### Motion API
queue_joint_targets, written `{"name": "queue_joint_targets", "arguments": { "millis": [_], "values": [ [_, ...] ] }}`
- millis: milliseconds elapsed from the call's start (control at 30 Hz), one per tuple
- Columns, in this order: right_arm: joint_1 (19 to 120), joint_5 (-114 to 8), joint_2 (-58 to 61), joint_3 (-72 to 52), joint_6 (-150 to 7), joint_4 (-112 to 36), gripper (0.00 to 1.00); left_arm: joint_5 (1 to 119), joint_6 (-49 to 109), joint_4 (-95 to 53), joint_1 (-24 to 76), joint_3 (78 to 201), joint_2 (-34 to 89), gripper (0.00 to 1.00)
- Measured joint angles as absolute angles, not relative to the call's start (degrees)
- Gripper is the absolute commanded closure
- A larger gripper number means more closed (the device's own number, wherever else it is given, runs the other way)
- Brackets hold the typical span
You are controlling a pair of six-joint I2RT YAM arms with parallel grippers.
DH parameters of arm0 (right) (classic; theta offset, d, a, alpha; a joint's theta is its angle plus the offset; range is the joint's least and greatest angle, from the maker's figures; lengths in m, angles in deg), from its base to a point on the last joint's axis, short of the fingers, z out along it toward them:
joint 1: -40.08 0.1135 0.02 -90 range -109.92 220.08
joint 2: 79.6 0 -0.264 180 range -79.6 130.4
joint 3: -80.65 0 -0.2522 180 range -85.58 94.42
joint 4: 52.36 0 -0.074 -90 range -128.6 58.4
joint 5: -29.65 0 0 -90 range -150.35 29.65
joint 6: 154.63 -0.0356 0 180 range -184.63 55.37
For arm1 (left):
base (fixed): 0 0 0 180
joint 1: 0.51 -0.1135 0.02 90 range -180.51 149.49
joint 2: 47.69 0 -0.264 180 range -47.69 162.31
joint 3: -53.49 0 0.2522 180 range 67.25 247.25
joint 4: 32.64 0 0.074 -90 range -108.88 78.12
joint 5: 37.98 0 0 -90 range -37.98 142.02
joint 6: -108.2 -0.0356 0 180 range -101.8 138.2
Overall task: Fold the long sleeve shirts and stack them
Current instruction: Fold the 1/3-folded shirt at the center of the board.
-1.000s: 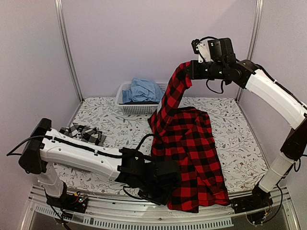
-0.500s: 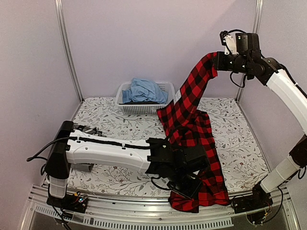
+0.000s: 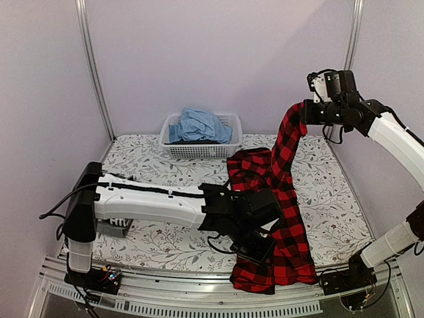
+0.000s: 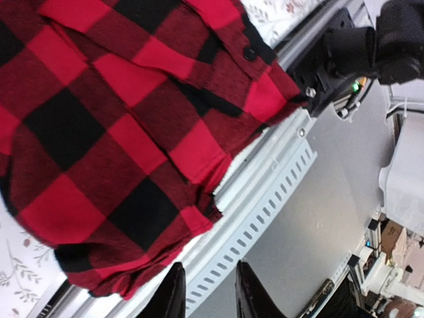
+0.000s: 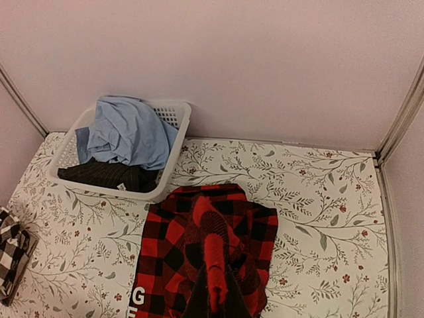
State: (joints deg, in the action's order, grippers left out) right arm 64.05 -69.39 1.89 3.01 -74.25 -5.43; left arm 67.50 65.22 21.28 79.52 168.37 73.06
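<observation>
The red-and-black flannel shirt [image 3: 265,179] lies on the right half of the table, its near hem at the front edge. My right gripper [image 3: 302,112] is shut on one sleeve and holds it high above the back right. In the right wrist view [image 5: 228,301] the red sleeve hangs from the shut fingers over the flannel [image 5: 165,258]. My left gripper [image 3: 255,250] is open over the near hem. In the left wrist view [image 4: 209,295] nothing is between its fingers and the hem [image 4: 132,165] lies just beyond them. A black-and-white check shirt [image 5: 10,255] lies folded at the left. White letters [image 5: 138,298] show at the flannel's left edge.
A white basket [image 3: 228,122] with blue and dark cloth stands at the back centre, also seen in the right wrist view [image 5: 175,159]. The left arm [image 3: 146,202] spans the front of the table. The metal front rail [image 4: 265,192] runs just past the hem.
My right gripper has carried the sleeve to the right, then a little lower. My left arm has swung right across the front, over the flannel's near hem.
</observation>
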Motion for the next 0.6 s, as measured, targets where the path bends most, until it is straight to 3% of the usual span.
{"name": "queue_joint_targets", "arguments": {
  "millis": [300, 600],
  "values": [
    [64.05, -63.79, -1.67, -11.06, -79.02, -5.59, 1.00, 58.19, 67.67, 15.29, 64.28, 154.34, 59.68, 0.73],
    [64.09, -58.72, -5.91, -20.26, -83.72, -6.59, 1.00, 53.69, 61.97, 10.48, 49.31, 160.35, 68.42, 0.71]
  ]
}}
